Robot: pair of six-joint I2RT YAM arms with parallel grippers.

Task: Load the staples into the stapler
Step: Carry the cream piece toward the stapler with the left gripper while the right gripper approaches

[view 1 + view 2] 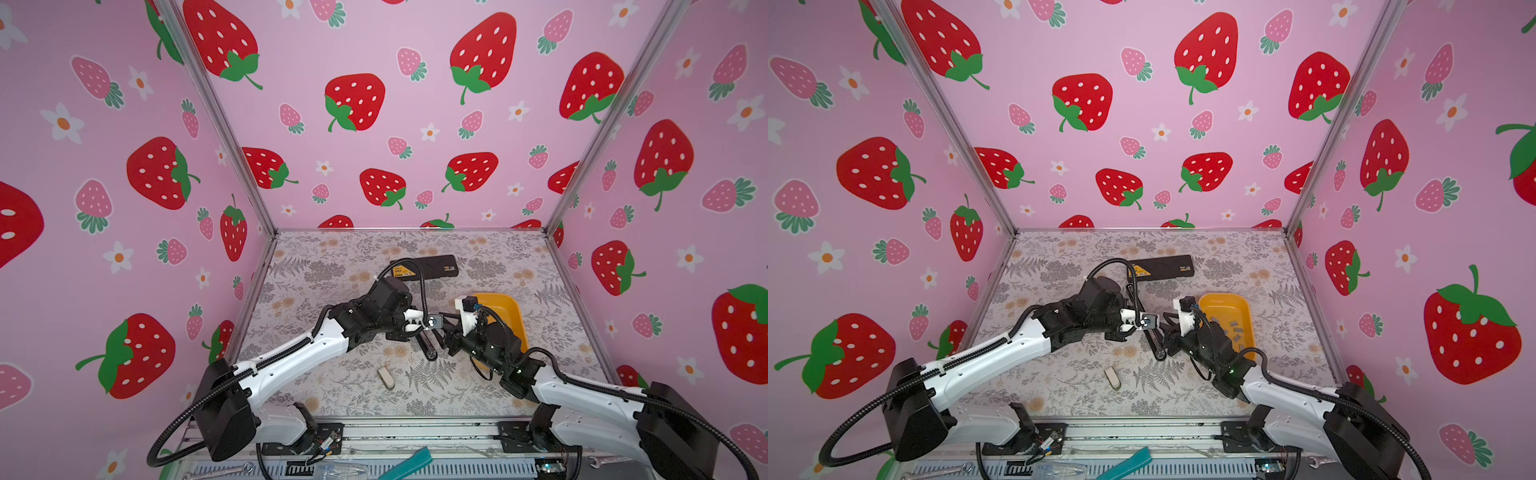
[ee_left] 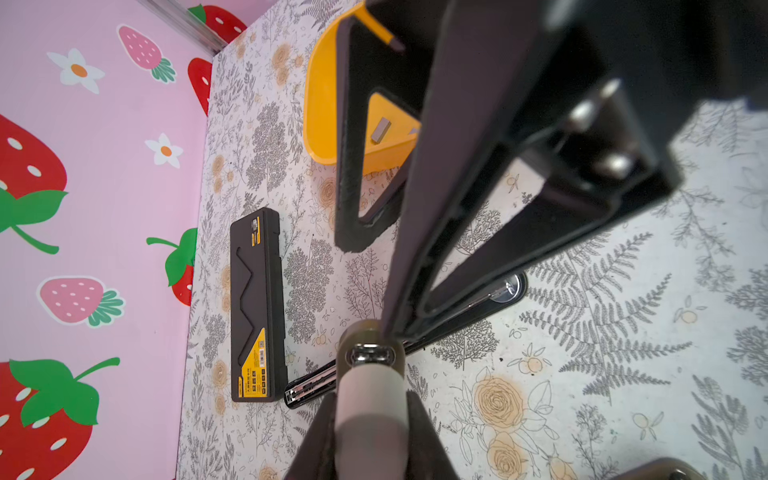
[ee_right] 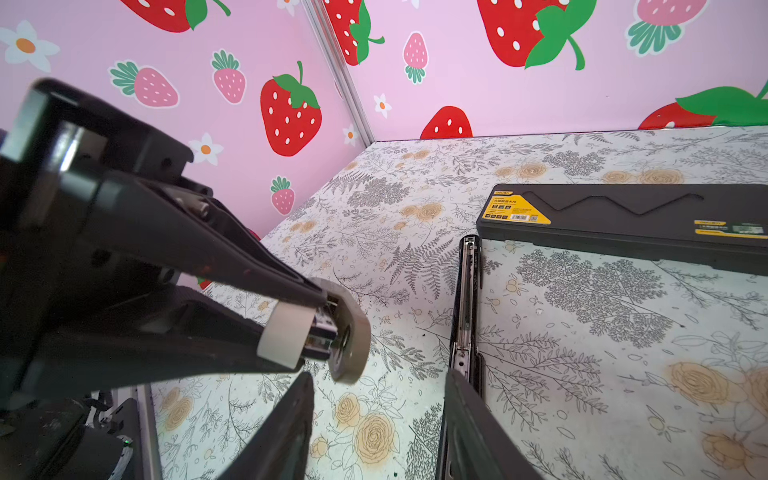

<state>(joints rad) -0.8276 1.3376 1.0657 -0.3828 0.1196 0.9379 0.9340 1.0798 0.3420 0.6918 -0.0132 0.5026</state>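
Mid-load on the flowered table (image 1: 1067, 384): my left pincer (image 2: 370, 403) is clenched on a small white-and-grey piece (image 3: 291, 330) with a glint of metal in it, held well above the black stapler (image 3: 467, 299). The stapler lies open on the table, its metal channel bare. My right pincer (image 3: 380, 376) stands parted with nothing between its jaws, one finger over the stapler's near end; whether it presses there I cannot tell. The staples (image 1: 1235, 330) lie farther right, loose in the yellow tray (image 1: 1225, 297), none loaded yet, I judge. To do this well I should pin the stapler steady and set a strip legs-down, square to the channel. The right wrist view gives the channel but no tray; a top view gives the scattered strips; the left wrist view, just one.
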